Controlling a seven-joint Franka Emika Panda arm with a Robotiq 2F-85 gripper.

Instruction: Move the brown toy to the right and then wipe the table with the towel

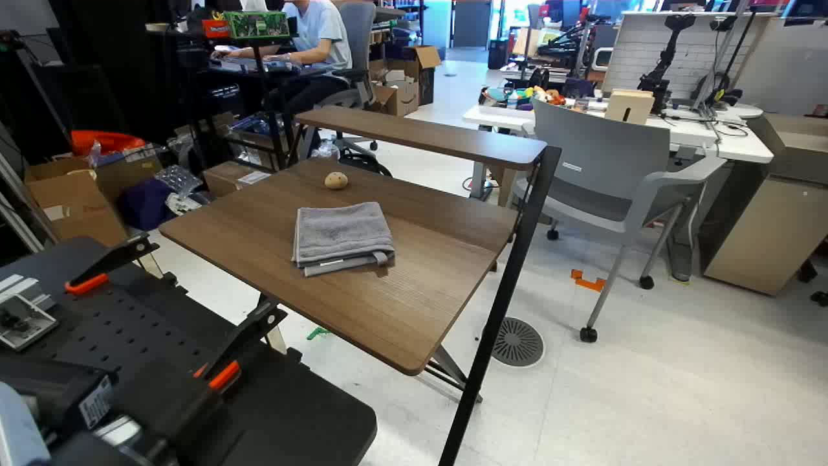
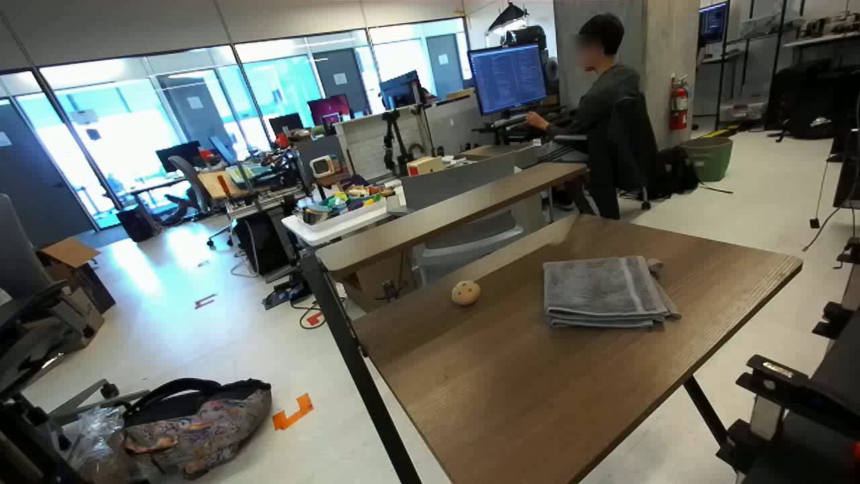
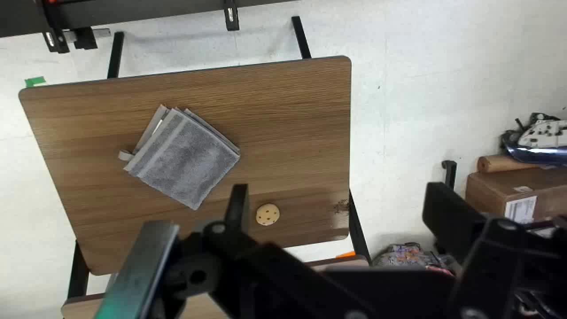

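One gripper (image 3: 338, 195): nearest the wrist camera, higher than the towel (image 3: 184, 157); fingers spread wide, nothing grasped.

One towel: grey, folded, flat on the table (image 3: 288, 97); our landmark. Its edges lie in loose layers, so we may pinch only the top one and drag the stack open, or catch the cloth loop (image 3: 126, 155). We judge the wipe not yet begun.

One brown toy (image 2: 465, 292): small, rounded, dark-spotted; near the towel, not touching it, on the side toward the raised shelf (image 1: 420, 134). An off-centre squeeze or a nudge may set it rolling, and the table's edge is close on its side away from the towel. Our task's "right" names no viewpoint; we may shift the brown toy the wrong way, even against the towel, blocking the wipe.

One raised shelf: beyond the brown toy, reckoned from the towel. With fingers this wide, we may knock it on a skewed descent.

Patch of dark flecks (image 3: 342, 206): farther from the towel than the brown toy, beside the table's edge; what they are, we cannot tell. If dirt, a short stroke may miss them.
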